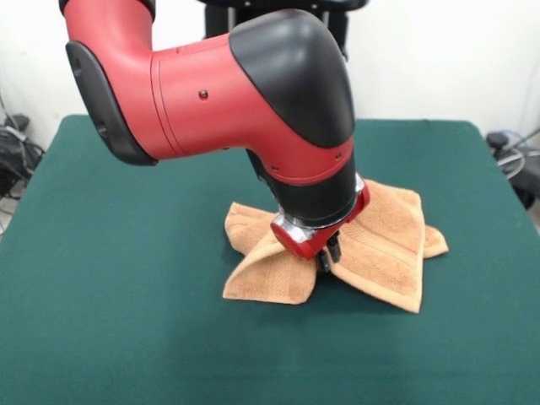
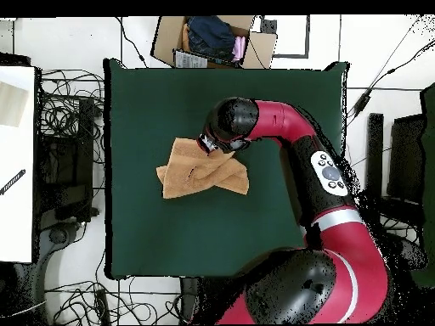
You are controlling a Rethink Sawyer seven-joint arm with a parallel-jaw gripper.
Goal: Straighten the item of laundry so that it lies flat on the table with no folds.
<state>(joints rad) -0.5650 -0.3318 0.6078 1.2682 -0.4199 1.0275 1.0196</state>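
Observation:
The item of laundry [image 1: 384, 245] is a light orange-tan towel lying crumpled near the middle of the dark green table [image 1: 118, 270]. It is folded over itself into overlapping flaps, with a ribbed band along the right flap. My gripper [image 1: 327, 258] points down onto the towel's middle, at the notch between the front flaps, and touches the cloth. The red and black wrist hides only part of it. In the overhead view the towel [image 2: 197, 175] lies left of the arm's wrist [image 2: 229, 123], which covers the towel's upper right corner.
An open cardboard box [image 2: 212, 38] with clothes stands just past the table's [image 2: 170, 102] top edge in the overhead view. Cables [image 2: 64, 110] and a white desk [image 2: 17, 161] lie off the table's left side. My arm's elbow [image 2: 331, 182] crosses the right edge.

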